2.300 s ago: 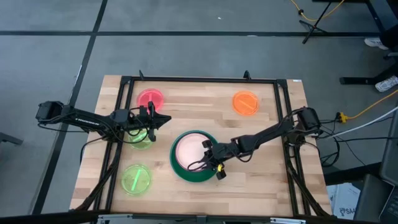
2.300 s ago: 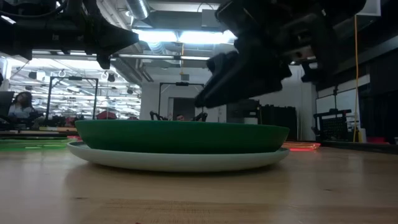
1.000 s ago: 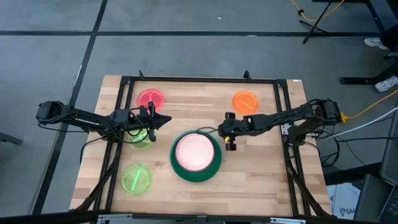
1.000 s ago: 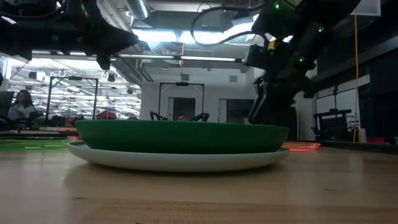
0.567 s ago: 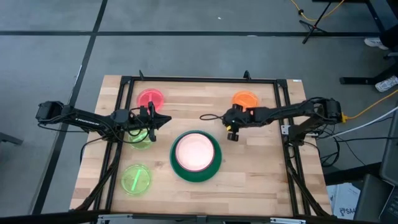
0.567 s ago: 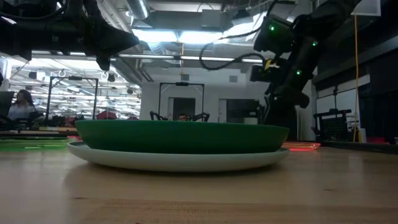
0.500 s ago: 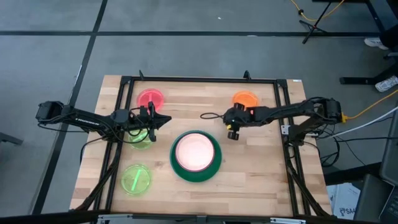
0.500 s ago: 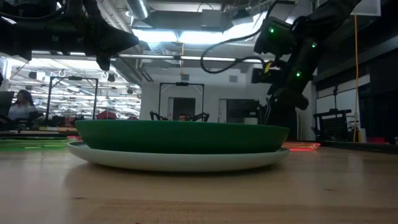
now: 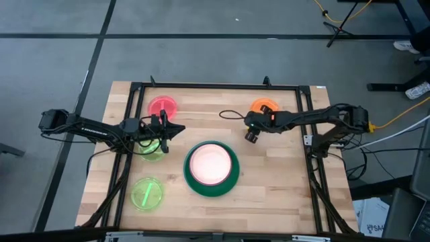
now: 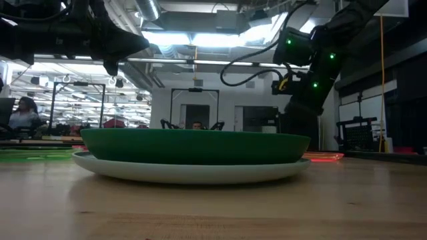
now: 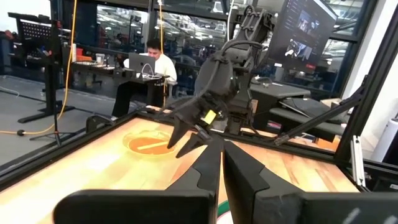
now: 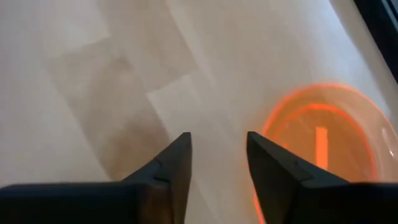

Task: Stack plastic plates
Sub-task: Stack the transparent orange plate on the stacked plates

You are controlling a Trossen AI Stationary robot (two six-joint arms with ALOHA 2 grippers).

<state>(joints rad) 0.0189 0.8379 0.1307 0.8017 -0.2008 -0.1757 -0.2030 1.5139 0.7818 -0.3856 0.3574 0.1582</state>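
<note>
A stack stands mid-table: a dark green plate (image 9: 191, 176) with a pale, pink-glowing plate (image 9: 211, 165) inside it, resting on a wider pale plate (image 10: 190, 172). A small red plate (image 9: 162, 106), an orange plate (image 9: 263, 106) and two neon green plates (image 9: 152, 150) (image 9: 147, 193) lie flat on the wood. My right gripper (image 9: 250, 132) is open and empty, pointing down just beside the orange plate (image 12: 323, 143); it also shows in its wrist view (image 12: 217, 155). My left gripper (image 9: 178, 128) is shut and empty, above the far neon green plate; it also shows in its wrist view (image 11: 222, 171).
A black frame (image 9: 215, 86) runs round the table's far edge and sides. A loose cable (image 9: 232, 115) loops off the right arm. Bare wood lies to the right of the stack (image 9: 282, 175). A person sits at a desk (image 11: 149, 65) beyond the table.
My right gripper has gone from over the stack's near right rim toward the table's far edge, to the orange plate, and has turned as it went. The stack and the left arm have stayed still.
</note>
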